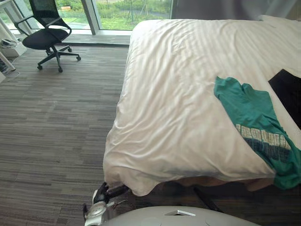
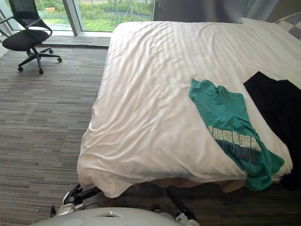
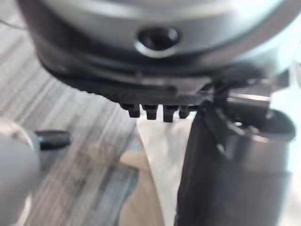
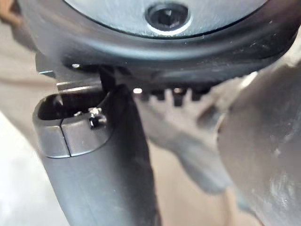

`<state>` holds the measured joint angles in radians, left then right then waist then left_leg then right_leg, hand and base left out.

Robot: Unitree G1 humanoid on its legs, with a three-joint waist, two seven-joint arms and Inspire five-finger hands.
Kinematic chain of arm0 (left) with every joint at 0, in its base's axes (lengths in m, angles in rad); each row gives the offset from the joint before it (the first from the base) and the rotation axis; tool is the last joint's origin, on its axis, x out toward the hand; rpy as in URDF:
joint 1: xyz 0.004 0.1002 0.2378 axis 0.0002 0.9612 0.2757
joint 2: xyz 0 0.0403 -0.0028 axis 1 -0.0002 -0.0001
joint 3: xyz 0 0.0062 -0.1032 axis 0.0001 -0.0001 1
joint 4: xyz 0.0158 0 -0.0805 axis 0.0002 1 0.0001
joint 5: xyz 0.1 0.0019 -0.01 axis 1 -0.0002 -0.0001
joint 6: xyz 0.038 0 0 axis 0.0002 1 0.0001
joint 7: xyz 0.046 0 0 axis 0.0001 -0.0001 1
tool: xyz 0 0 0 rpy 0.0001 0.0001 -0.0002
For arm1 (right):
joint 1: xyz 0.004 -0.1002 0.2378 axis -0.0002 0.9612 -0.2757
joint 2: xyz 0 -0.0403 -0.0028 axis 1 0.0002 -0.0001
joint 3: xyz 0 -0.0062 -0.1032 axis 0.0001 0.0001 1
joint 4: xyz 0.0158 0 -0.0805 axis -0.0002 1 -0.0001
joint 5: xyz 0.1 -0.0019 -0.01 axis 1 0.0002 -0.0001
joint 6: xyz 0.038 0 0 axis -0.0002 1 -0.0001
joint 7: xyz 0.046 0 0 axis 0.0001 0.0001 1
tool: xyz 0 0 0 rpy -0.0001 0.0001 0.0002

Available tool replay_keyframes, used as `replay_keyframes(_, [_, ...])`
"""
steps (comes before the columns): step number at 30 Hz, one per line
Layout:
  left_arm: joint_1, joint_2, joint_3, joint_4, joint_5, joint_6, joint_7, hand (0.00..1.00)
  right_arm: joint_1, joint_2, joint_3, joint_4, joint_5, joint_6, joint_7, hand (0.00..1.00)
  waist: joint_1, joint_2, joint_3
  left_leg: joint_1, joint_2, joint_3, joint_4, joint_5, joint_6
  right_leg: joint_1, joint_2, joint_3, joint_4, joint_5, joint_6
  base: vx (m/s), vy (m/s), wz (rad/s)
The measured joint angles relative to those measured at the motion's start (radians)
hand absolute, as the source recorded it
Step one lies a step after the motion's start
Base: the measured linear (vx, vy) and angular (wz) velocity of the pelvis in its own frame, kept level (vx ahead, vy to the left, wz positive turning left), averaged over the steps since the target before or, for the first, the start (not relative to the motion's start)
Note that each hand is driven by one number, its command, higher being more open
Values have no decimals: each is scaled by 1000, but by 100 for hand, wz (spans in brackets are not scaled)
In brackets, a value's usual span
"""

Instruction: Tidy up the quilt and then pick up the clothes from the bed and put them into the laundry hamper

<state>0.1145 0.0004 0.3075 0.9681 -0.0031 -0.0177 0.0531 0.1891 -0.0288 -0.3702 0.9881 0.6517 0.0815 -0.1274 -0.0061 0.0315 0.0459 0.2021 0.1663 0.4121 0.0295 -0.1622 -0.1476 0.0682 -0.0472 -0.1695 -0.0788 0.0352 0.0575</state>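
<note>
Below, left hand (image 1: 108,192) at quilt (image 1: 188,94) corner, right hand (image 2: 178,205) cut off, neither grip readable, black garment (image 2: 277,108) cropped.

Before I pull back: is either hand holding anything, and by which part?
Cannot tell. The left hand sits at the hanging corner of the quilt, but no grip shows; the right hand is equally unclear.

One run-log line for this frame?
quilt spread over bed | green T-shirt on quilt, draping over foot edge | black garment beside it | left hand by quilt corner | right hand low
</note>
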Motion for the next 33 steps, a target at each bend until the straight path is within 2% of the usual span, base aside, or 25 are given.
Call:
replay_keyframes(2, [3, -4, 0, 4, 1, 0, -14, 100, 0, 6, -33, 0, 37, 0, -61, 100, 1, -3, 1, 1, 0, 12, 0, 0, 0, -7, 2, 14, 0, 7, 0, -120, -43, -23])
replay_keyframes(3, [9, -3, 2, 4, 1, 0, -19, 100, 1, 8, -65, 0, 68, -1, -105, 0, 2, -4, 4, 2, 0, 21, 0, 0, 0, -11, 4, 21, 0, 12, -2, -113, -46, -16])
replay_keyframes(4, [23, 1, 5, 4, 1, 2, -16, 100, 0, 9, -107, -1, 73, -3, -165, 0, 3, -5, 8, 2, 0, 24, 0, 0, 0, -15, 5, 29, 0, 17, -3, -113, -46, -14])
replay_keyframes(5, [26, 2, 5, 4, 1, 2, -14, 100, 0, 10, -115, -1, 73, -4, -176, 0, 3, -5, 9, 3, 0, 25, 0, 0, 0, -15, 5, 30, 0, 18, -3, -129, -54, -14])
replay_keyframes(8, [52, 8, 34, 5, -5, 7, -10, 100, 1, 11, -184, -9, 73, -42, -300, 0, 4, -8, 12, 15, 2, 40, -4, 0, -1, -12, 6, 41, 0, 23, -2, -113, -47, -12])
replay_keyframes(10, [68, 13, 51, 4, -3, 6, -13, 100, -3, 6, -246, -73, 61, -70, -382, 0, 2, -14, 16, 16, 0, 47, -4, -2, -1, -16, 4, 48, -5, 27, -1, -112, -40, -10])
replay_keyframes(12, [88, 15, 57, 3, 2, 4, -20, 100, -9, -17, -317, -152, 39, -72, -419, 0, 1, -14, 16, 17, -2, 51, -2, -6, 0, -18, 3, 53, -5, 28, 1, -91, -29, -9])
replay_keyframes(14, [99, 16, 59, 3, 5, 2, -34, 100, -32, -75, -382, -238, -40, -72, -442, 0, 0, -15, 16, 16, -3, 51, -1, -9, 0, -20, 1, 54, -5, 28, 1, -66, -25, -6])
replay_keyframes(17, [124, 33, 20, 3, 5, 5, -45, 100, -119, -285, -429, -353, -147, -72, -423, 0, -8, -14, 15, 13, -6, 51, -2, -11, 0, -27, 0, 59, -3, 28, 2, -30, -21, -4])
replay_keyframes(19, [129, 63, -41, 4, -1, 33, -56, 100, -245, -496, -388, -385, -246, -71, -339, 0, -29, -15, 13, 3, -9, 47, -1, -10, 0, -38, 0, 60, 0, 31, 5, 0, 0, 0])
replay_keyframes(20, [127, 70, -57, 4, -5, 42, -59, 100, -271, -553, -374, -385, -258, -72, -315, 0, -30, -16, 11, -2, -13, 44, -1, -10, 1, -42, 1, 60, 0, 32, 6, -18, -32, 5])
replay_keyframes(21, [117, 81, -89, 2, -34, 49, -65, 100, -323, -655, -347, -385, -272, -72, -241, 0, -31, -16, 8, -15, -14, 32, -1, -8, 2, -52, 1, 61, 0, 33, 6, -17, -29, 8])
replay_keyframes(22, [113, 84, -103, 2, -50, 52, -66, 100, -349, -702, -337, -385, -266, -73, -188, 0, -35, -16, 7, -21, -15, 24, -1, -8, 2, -57, 3, 60, 0, 33, 7, -3, -42, 8])
replay_keyframes(23, [111, 94, -134, 1, -87, 66, -67, 100, -386, -791, -290, -374, -216, -208, 2, 0, -39, -18, 6, -32, -16, 11, -2, -7, 3, -67, 5, 60, 0, 34, 7, 0, -34, 4])
replay_keyframes(25, [117, 104, -154, 2, -118, 73, -60, 100, -413, -841, -242, -475, -223, -206, 113, 0, -55, -20, 6, -37, -17, -13, -2, -7, 3, -73, 5, 61, 0, 34, 7, 12, -29, -5])
replay_keyframes(26, [118, 115, -175, 2, -148, 81, -52, 100, -411, -860, -212, -575, -212, -207, 220, 0, -56, -21, 1, -37, -18, -29, -1, -7, 3, -74, 4, 63, 0, 34, 7, 17, -25, -11])
replay_keyframes(29, [123, 129, -176, 1, -153, 79, -45, 100, -398, -833, -148, -760, -174, -209, 378, 0, -69, -40, -2, -40, -24, -49, 0, -6, 5, -77, -2, 65, 0, 34, 8, 2, -8, -5])
replay_keyframes(31, [123, 139, -186, 2, -153, 77, -45, 100, -399, -748, -49, -985, -111, -194, 489, 0, -80, -48, -7, -47, -35, -66, 1, -6, 10, -83, -12, 65, 0, 37, 12, -38, -1, 1])
replay_keyframes(33, [114, 142, -196, 0, -153, 65, -55, 100, -399, -674, 52, -1128, -72, -167, 548, 0, -79, -47, -7, -56, -46, -88, 5, -5, 22, -83, -23, 61, 0, 41, 17, -56, 18, 14])
